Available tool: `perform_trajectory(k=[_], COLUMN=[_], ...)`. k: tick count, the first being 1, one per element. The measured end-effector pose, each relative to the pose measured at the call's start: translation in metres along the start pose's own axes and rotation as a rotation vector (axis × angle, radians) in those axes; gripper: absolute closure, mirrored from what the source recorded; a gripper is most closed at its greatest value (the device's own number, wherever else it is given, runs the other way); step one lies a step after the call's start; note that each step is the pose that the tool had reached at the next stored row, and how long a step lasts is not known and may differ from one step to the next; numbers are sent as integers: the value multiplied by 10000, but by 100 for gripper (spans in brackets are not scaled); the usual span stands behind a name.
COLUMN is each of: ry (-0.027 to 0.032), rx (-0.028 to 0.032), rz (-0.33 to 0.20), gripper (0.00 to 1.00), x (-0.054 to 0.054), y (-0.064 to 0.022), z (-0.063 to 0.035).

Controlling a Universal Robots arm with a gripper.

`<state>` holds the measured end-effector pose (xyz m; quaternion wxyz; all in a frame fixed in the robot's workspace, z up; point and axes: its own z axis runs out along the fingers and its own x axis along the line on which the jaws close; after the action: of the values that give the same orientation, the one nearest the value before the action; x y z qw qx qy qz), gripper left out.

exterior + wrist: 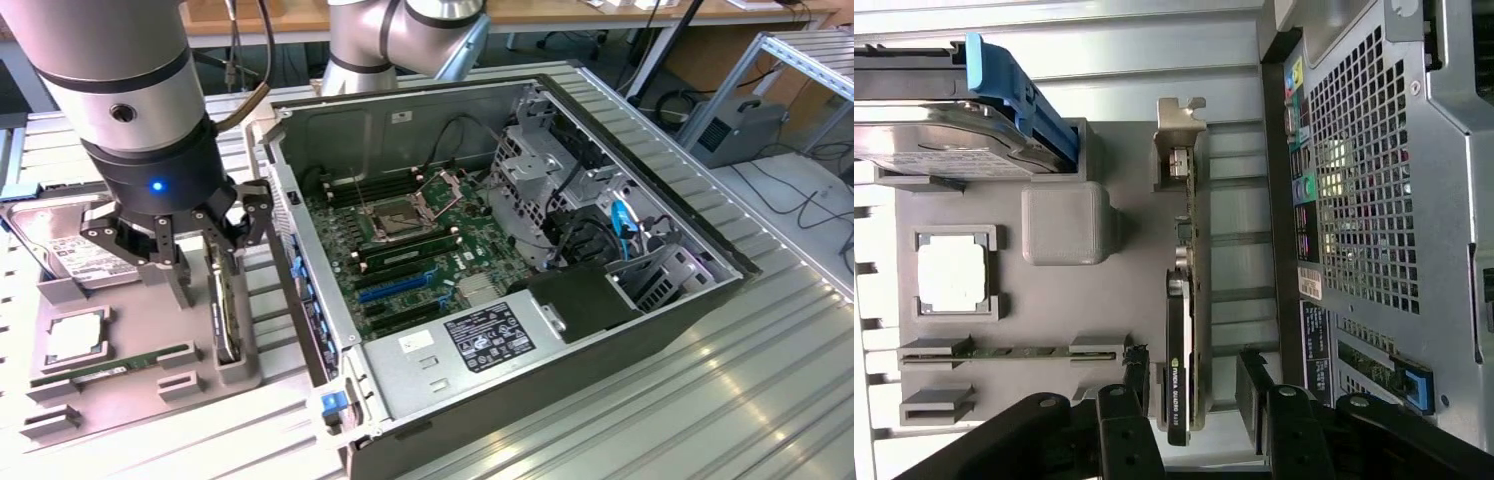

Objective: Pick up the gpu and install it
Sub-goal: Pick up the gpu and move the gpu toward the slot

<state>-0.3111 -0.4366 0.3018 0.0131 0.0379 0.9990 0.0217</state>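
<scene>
Hard drive (51, 240): in the grey tray (134, 400), beside the hand on the exterior view's left.
Processor (74, 337): flat in a tray pocket, same side of the hand.
Memory stick (114, 362): lies in its slot, beyond the processor from the hand.
Hand (187, 250): spread wide, gripping nothing, over the tray.
gpu (230, 310): on edge in the tray, under the hand; a finger (1124, 410) stands clear on each side.
Computer case (534, 250): open on the worktop (747, 380), just beside the hand on the exterior view's right.
</scene>
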Motion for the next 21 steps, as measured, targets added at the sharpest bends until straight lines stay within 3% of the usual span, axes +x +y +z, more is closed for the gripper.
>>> perform_trajectory(k=[11, 21], ry=[0, 0], rx=[0, 1], rz=[-1, -1], gripper=[52, 52], x=[9, 15], y=[100, 97], z=[64, 171])
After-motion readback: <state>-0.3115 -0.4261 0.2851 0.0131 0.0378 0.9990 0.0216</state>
